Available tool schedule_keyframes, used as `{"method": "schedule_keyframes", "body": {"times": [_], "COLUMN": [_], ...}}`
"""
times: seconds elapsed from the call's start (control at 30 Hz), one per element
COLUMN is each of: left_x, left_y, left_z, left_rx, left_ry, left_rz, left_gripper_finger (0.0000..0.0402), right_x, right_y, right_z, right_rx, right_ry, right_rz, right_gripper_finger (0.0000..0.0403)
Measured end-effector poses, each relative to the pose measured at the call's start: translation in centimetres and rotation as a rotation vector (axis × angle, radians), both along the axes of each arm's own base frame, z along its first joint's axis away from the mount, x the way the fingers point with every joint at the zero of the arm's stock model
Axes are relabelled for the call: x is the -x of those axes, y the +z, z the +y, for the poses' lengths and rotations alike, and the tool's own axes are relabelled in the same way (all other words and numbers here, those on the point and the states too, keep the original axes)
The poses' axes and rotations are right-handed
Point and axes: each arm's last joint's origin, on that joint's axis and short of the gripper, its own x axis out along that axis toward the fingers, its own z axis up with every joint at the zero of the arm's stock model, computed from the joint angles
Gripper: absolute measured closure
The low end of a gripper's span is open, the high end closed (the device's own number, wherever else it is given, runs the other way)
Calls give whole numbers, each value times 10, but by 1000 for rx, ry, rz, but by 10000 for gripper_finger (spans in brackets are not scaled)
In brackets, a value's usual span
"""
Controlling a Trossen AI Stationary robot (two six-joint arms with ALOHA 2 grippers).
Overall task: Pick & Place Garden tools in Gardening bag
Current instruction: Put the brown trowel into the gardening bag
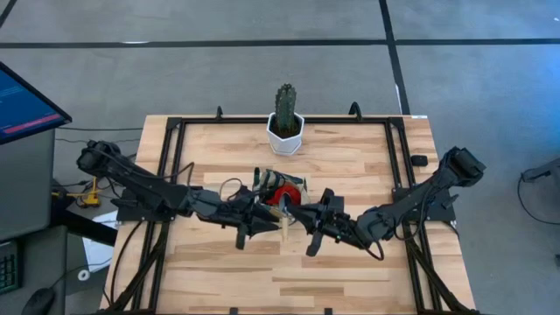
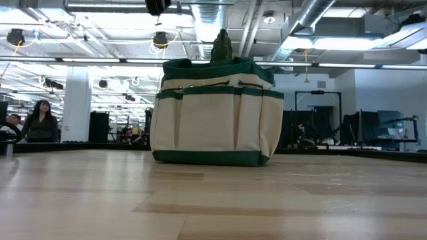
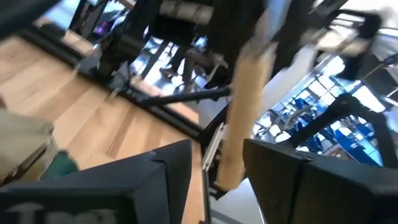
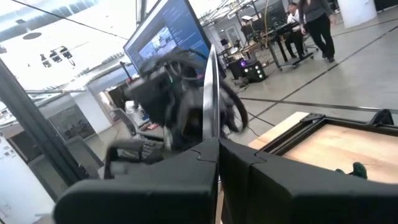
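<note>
The cream gardening bag with green trim (image 1: 278,185) stands at the table's middle, a red piece (image 1: 282,192) showing in its open top; it also shows in the low view (image 2: 213,113). Just on its near side, both grippers meet above the table. My right gripper (image 1: 308,227) is shut on a trowel with a wooden handle (image 1: 285,223) and a thin metal blade (image 4: 210,93). My left gripper (image 1: 266,220) is open, its fingers on either side of the wooden handle (image 3: 245,106). I cannot tell whether they touch it. My right gripper pinches the trowel's thin metal blade (image 4: 211,134) between its two fingers, the blade showing edge-on above them. The fingers come roughly level from the table's right side. The trowel is lifted clear of the table, its wooden handle reaching between my left gripper's fingers.
A green cactus (image 1: 285,105) in a white hexagonal pot (image 1: 285,136) stands at the far edge, behind the bag. A black frame (image 1: 175,122) runs around the tabletop. A monitor (image 1: 22,105) stands off the left side. People show in the room beyond.
</note>
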Motion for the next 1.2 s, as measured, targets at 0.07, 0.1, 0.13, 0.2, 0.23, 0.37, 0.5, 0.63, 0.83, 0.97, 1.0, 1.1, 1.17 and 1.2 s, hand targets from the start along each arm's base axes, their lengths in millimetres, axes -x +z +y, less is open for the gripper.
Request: {"method": "schedule_keyframes", "body": {"times": [0.07,0.1,0.13,0.2,0.23,0.37,0.5,0.63,0.83,0.97,1.0,1.1,1.17,1.2], "left_x": [-5,-7,-9,-12,-13,-14,-14,-14,-14,-14,-14,-14,-15,-15], "left_y": [-7,-9,-10,-11,-10,-9,-9,-9,-8,-7,-6,-6,-5,-5], "left_z": [-2,-3,-4,-5,-6,-5,-4,-3,-3,-3,-3,-2,0,1], "left_rx": [3,5,10,27,33,28,27,26,26,30,32,33,36,37], "left_ry": [1,0,-1,-13,-18,-15,-6,22,25,32,40,57,67,71], "left_rz": [16,12,2,-35,-47,-66,-73,-74,-80,-90,-95,-99,-106,-109], "left_gripper_finger": [259,254,248,233,226,196,179,179,196,209,212,221,226,229], "right_x": [-1,-1,-1,-2,-2,-3,-3,-3,-5,-6,-6,-7,-7,-7], "right_y": [0,0,0,0,0,0,-1,-1,-1,-1,-1,-1,-1,-1], "right_z": [-1,-2,-3,-4,-5,-5,-4,-6,-9,-11,-11,-12,-12,-13], "right_rx": [-2,-1,0,-1,-1,1,2,1,1,1,1,1,1,0], "right_ry": [-4,-7,-9,-14,-15,-15,-15,-21,-30,-35,-36,-41,-41,-42], "right_rz": [-2,-1,0,0,0,3,5,4,4,4,4,4,3,2], "right_gripper_finger": [403,403,403,403,403,403,403,403,403,403,403,403,403,403]}}
